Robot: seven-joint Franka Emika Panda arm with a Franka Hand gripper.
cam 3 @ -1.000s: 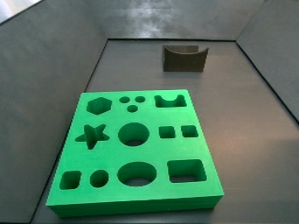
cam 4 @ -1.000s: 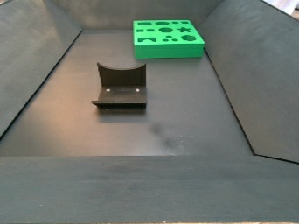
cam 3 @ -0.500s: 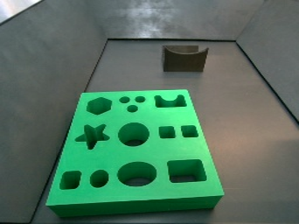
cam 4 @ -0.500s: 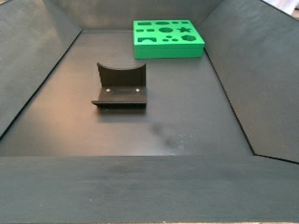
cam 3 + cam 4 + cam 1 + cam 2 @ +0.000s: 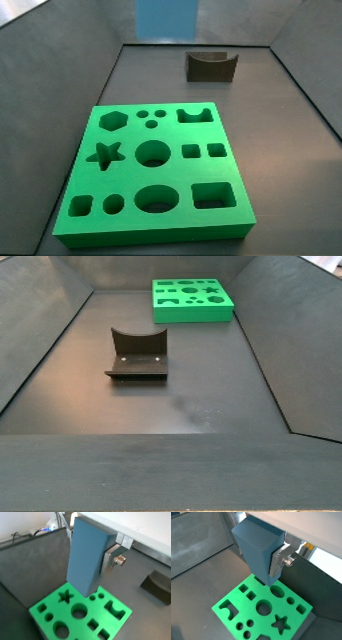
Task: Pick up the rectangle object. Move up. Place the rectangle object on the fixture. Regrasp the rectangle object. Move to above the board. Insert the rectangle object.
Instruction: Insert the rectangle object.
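The rectangle object point(image 5: 89, 554), a light blue-grey block, hangs end-down between the fingers of my gripper point(image 5: 91, 562), which is shut on it. One silver finger point(image 5: 110, 558) shows at its side; the opposite finger is hidden behind the block. Both wrist views show the block well above the green board point(image 5: 100, 614), and the gripper point(image 5: 262, 558) holds the block point(image 5: 256, 549) over the board point(image 5: 278, 609). In a side view the block point(image 5: 167, 18) shows at the top edge, above and beyond the board point(image 5: 201, 172). The dark fixture point(image 5: 211, 66) stands apart from it.
The bin has grey sloping walls on all sides. The fixture point(image 5: 138, 353) stands mid-floor in a side view, with the board point(image 5: 194, 311) at the far end. The fixture point(image 5: 159, 587) also shows beyond the board's corner in a wrist view.
The blue-grey block has come into a side view at the top edge; it was not visible there before. The board and fixture have not moved.
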